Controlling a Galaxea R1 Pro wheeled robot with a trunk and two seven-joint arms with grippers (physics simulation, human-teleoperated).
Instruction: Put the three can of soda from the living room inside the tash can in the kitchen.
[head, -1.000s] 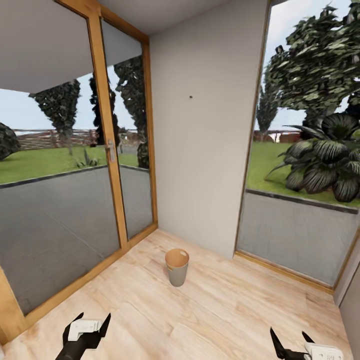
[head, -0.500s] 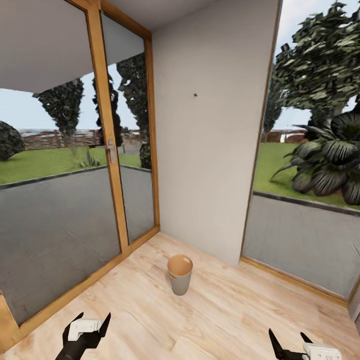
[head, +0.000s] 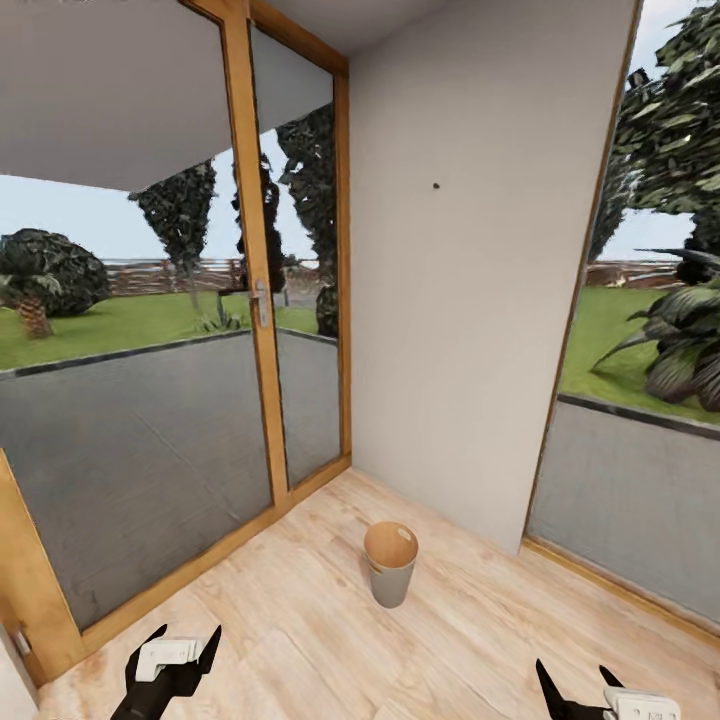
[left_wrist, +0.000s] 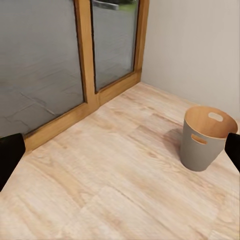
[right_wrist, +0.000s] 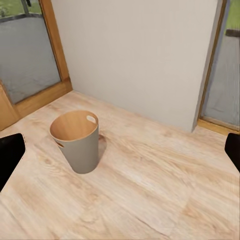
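The tash can (head: 390, 563) stands upright on the light wood floor (head: 300, 620), in the corner near the grey wall (head: 460, 300) and the wood-framed glass door (head: 255, 300), ahead of the robot & a bit right of centre. Its coppery inside looks empty in the wrist views. Left claw (head: 175, 655) is spread wide w/ nothing in it; right claw (head: 580, 690) likewise wide & empty, low at the frame edge. No cans in hand, so my guess: robot is scouting or en route. To do it well: note bin spot, then go fetch cans, approach w/ bin centred
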